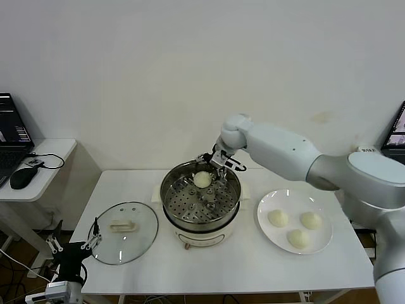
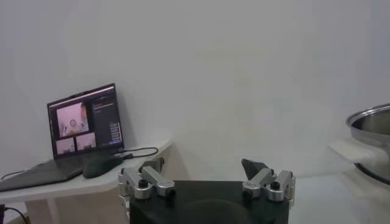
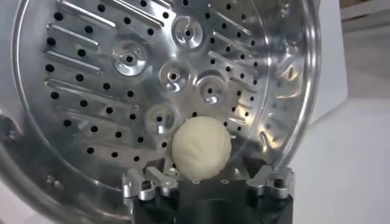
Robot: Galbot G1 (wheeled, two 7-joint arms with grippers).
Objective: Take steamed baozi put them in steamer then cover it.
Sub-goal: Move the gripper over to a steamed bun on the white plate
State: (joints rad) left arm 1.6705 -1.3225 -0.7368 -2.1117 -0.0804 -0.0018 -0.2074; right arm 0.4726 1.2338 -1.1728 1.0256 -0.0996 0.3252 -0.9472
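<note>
The right gripper (image 1: 214,166) hangs over the steamer (image 1: 201,218), claws apart, so one bun (image 1: 202,180) sits free on the holey tray; three buns (image 1: 297,228) wait on the plate (image 1: 264,223) (near the pot); the cover (image 1: 124,232) lies aside, near the low left gripper (image 1: 74,246), claws apart

I had the round stainless-steel steamer pot on its white base (image 1: 201,209) at the middle of the white table (image 1: 240,266). One cream-white dough bun (image 1: 202,180) lay on the perforated tray inside it, toward the back rim, with my right hand (image 1: 217,166) just above and behind the bun. The round clear glass lid with its cream handle (image 1: 124,232) lay flat on the table to the steamer's left. The flat white plate (image 1: 271,237) sat to its right, carrying three more buns (image 1: 278,218). My left hand (image 1: 92,241) was at the table's front-left corner, beside the lid.
</note>
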